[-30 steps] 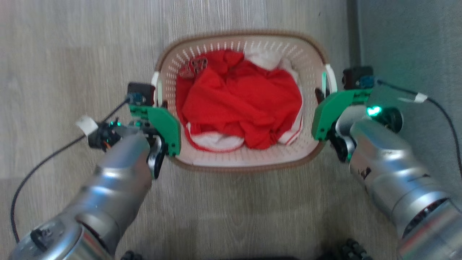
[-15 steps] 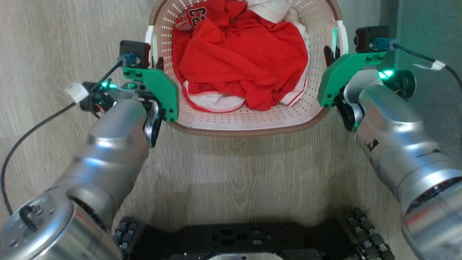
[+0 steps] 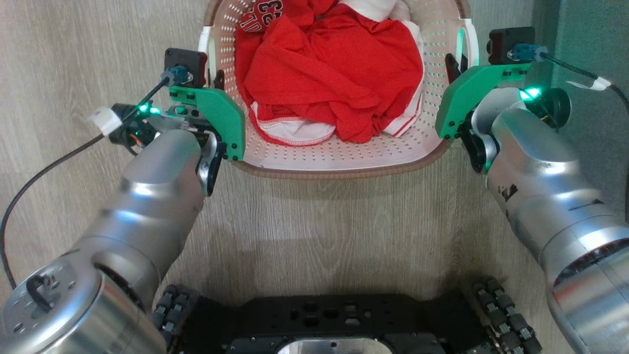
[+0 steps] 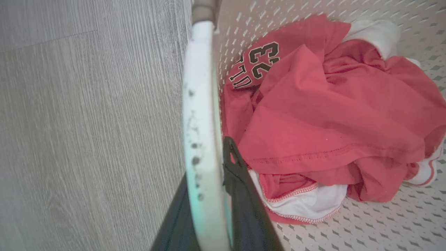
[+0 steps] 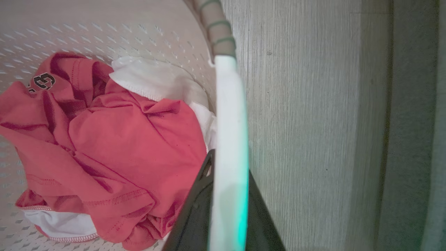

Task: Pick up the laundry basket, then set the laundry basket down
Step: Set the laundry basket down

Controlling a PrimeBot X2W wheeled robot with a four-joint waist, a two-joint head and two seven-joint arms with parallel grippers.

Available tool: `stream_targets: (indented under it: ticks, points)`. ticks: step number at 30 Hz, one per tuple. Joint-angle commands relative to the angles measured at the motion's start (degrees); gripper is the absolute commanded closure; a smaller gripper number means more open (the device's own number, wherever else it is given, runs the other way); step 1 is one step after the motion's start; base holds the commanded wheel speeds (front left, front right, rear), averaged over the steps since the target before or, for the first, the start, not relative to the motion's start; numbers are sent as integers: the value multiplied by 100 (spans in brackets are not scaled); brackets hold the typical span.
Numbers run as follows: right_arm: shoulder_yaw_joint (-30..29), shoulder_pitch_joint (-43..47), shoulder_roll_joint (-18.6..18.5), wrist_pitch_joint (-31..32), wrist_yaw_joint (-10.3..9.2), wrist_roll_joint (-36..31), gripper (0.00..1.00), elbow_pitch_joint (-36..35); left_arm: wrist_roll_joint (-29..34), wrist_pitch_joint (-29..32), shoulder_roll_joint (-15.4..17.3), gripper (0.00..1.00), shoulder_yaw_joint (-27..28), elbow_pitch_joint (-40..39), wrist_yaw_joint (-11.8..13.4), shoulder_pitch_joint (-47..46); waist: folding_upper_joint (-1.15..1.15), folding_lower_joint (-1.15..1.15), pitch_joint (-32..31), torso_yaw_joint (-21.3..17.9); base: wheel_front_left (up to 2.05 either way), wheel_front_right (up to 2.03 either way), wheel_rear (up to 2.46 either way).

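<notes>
The basket [image 3: 344, 169] sits between the two arms at the top of the head view, its far end cut off by the frame and its brown near rim facing the robot's dark base [image 3: 319, 319]. The wood-look floor [image 3: 319, 221] lies under it. I cannot tell whether the basket rests on the floor or hangs just above it.

The left tool [image 3: 215, 81] is at the basket's left side, by the white left handle [image 3: 203, 46]. In the left wrist view the left tool [image 4: 207, 167] straddles this handle [image 4: 200, 104]. One dark finger is inside the basket against the handle's inner face and the other is outside, so the tool is closed on the handle with no gap showing.

The right tool [image 3: 454, 66] mirrors it at the right handle [image 3: 472, 42]. In the right wrist view the right tool [image 5: 228, 177] pinches this handle [image 5: 228, 115] the same way, one finger inside and one outside, both touching it.

A crumpled red jersey [image 3: 334, 73] printed with "23" fills the basket, over a white red-trimmed garment [image 3: 295, 132]. The jersey [image 4: 331, 115] lies just beside the left tool's inner finger, and likewise close to the right tool's inner finger [image 5: 204, 181].
</notes>
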Motion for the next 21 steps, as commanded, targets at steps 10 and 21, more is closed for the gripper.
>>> stream_targets:
  ticks: [10,21]
  points:
    - [70,69,9,-85,-10,-39,100,-28,-43,8,164,100,-33,22,93,-52,0,0,62,-19,0,0,0]
    - [208,25,9,-93,-10,57,97,-28,-199,51,164,100,-56,-22,145,-15,0,0,72,-15,0,0,0]
